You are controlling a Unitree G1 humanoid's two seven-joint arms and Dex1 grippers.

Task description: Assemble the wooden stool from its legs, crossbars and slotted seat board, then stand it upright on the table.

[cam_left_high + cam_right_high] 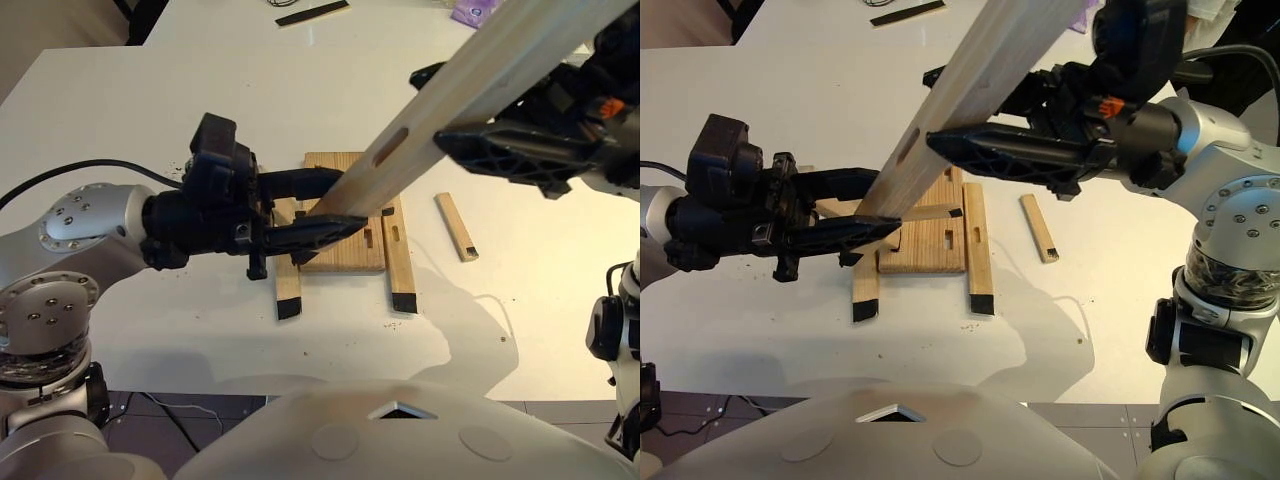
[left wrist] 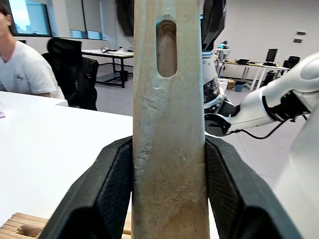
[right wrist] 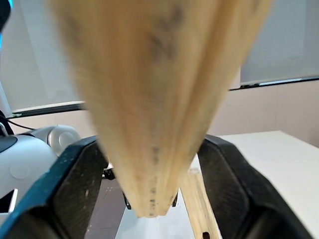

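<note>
- Above the seat board (image 1: 345, 252) we hold one long leg (image 1: 480, 80) tilted in the air. The left gripper (image 1: 343, 202) is clamped on its lower end and the right gripper (image 1: 428, 105) is open around the shaft farther up.
- Once two grips hold one rigid piece, any mismatch in how our arms travel would strain against the wood. We judge the leg could then slip or twist between the pads (image 2: 107, 189).
- The leg's lower end hangs high over the board. If we bring it down off-angle, it could jam at a slot mouth or shove the board across the table (image 1: 150, 110).
- Two black-tipped legs (image 1: 400, 262) lie along the board's sides, and we cannot tell whether they are joined to it. A push on the board could knock them out of line.
- Our left gripper's lower finger sits high over the board, but lowering far risks it catching the wood before the leg seats.
- An oval slot (image 2: 167, 47) in the held leg faces the left wrist. If the leg rolls in our grasp, that slot may end up turned away from where a crossbar must enter.
- One short crossbar (image 1: 457, 226) lies apart to the right of the board. A low sweep of our right arm could knock it away.
</note>
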